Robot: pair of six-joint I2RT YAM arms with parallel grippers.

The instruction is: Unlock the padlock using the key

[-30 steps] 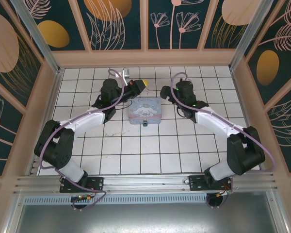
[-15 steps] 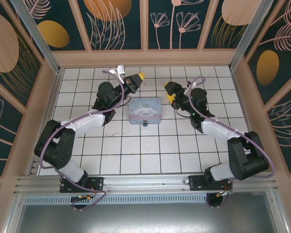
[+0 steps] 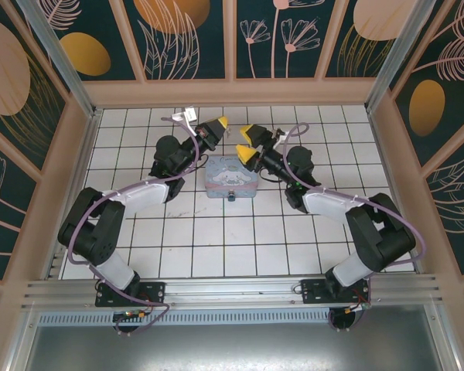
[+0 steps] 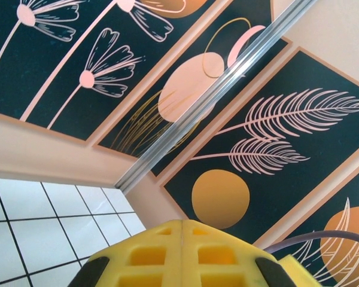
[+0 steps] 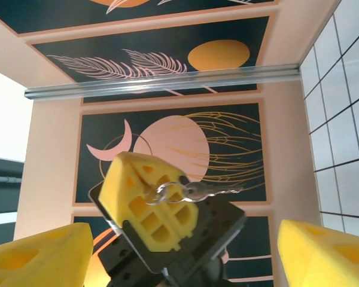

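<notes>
Right arm (image 3: 332, 202): has swung in toward the centre over the last second, bringing the right tool (image 3: 248, 144) above the far edge of the tin box, facing the left tool (image 3: 220, 124).
Left arm (image 3: 139, 192): has lifted its tool away from the box's far-left corner and tipped it upward; little change in the last half second.
Left tool: pads pressed together, showing in its own wrist view as one yellow block with a seam down the middle; it grips the key.
Key (image 5: 210, 192): in the air at the left tool's tip, sticking out sideways with a small ring (image 5: 160, 194), between the right tool's spread fingers (image 5: 323, 254) and touching neither.
Right tool: spread wide, holding nothing.
Padlock (image 3: 232, 196): a small dark-blue thing at the near edge of the tin box (image 3: 232, 174) on the white tiled desk (image 3: 216, 247), well apart from the key; too small to tell how its shackle stands.
Done: key picked up and raised.
Under way: by the look of it, a hand-over or regrip of the key between the two tools.
Left: bring the key down to the padlock, seat it, turn it, free the shackle.
</notes>
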